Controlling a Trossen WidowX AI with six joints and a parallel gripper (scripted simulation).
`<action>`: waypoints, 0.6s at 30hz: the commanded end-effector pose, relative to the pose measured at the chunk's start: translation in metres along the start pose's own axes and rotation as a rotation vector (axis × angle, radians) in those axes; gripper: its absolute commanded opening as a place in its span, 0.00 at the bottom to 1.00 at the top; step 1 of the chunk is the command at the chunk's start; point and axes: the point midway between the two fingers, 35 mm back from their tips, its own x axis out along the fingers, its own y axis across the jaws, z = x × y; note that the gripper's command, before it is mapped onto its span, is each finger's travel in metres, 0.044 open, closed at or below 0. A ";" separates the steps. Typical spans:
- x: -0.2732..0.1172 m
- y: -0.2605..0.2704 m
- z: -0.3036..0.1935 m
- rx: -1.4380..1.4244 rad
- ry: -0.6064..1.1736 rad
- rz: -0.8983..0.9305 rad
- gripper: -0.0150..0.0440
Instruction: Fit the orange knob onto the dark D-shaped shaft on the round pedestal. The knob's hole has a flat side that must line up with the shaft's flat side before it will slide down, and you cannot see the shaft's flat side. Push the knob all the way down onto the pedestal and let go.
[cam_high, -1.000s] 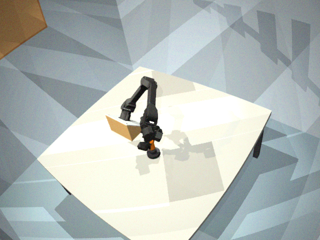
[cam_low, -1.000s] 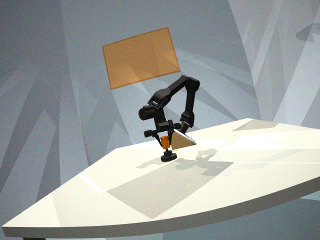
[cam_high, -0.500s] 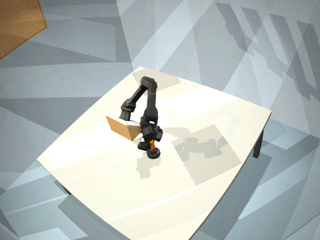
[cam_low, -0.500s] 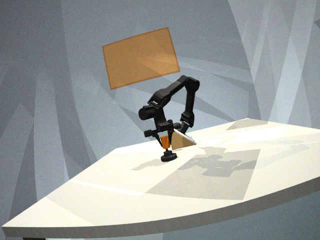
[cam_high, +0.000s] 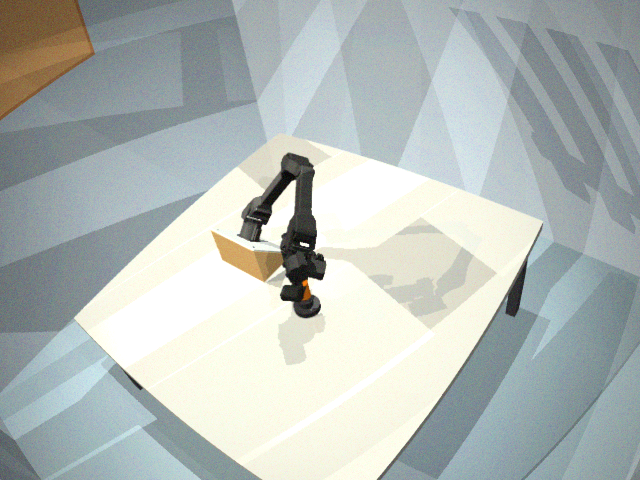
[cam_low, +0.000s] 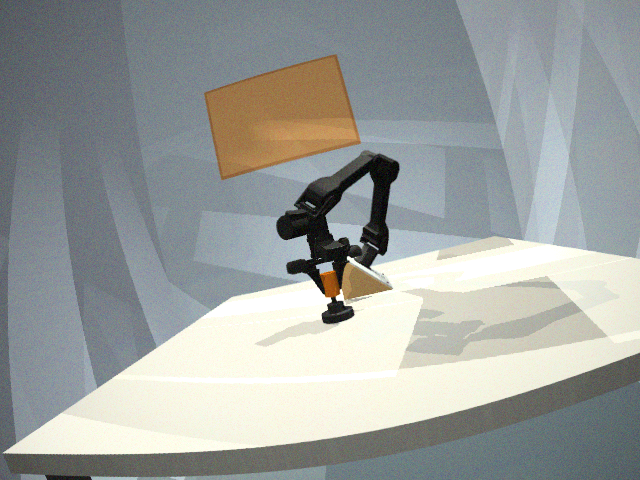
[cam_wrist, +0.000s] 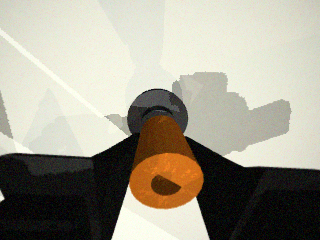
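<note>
The orange knob (cam_high: 306, 293) (cam_low: 330, 284) (cam_wrist: 166, 172) is a cylinder, slightly tilted in the exterior view. My gripper (cam_low: 331, 289) (cam_wrist: 161, 138) is shut on it, a finger on each side. The knob's D-shaped hole shows in its upper face in the wrist view, its flat side toward the upper right. The dark round pedestal (cam_high: 308, 310) (cam_low: 337, 315) (cam_wrist: 137, 114) stands on the table below the knob. In the exterior view a short dark part of the shaft (cam_low: 333, 299) shows between the knob's lower end and the pedestal. The shaft's tip and flat side are hidden.
A wedge-like box with orange-tan sides (cam_high: 240, 256) (cam_low: 361, 283) and a pale top stands by the arm's base, beside the gripper. The pale table (cam_high: 320, 382) (cam_low: 258, 408) carries arm shadows. An orange panel (cam_high: 38, 51) (cam_low: 281, 116) shows in the background.
</note>
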 end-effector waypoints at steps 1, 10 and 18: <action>0.001 0.000 0.000 -0.011 -0.001 -0.001 0.25; 0.002 0.002 -0.002 -0.011 -0.001 -0.001 0.25; 0.003 0.001 -0.001 -0.011 -0.001 -0.001 0.25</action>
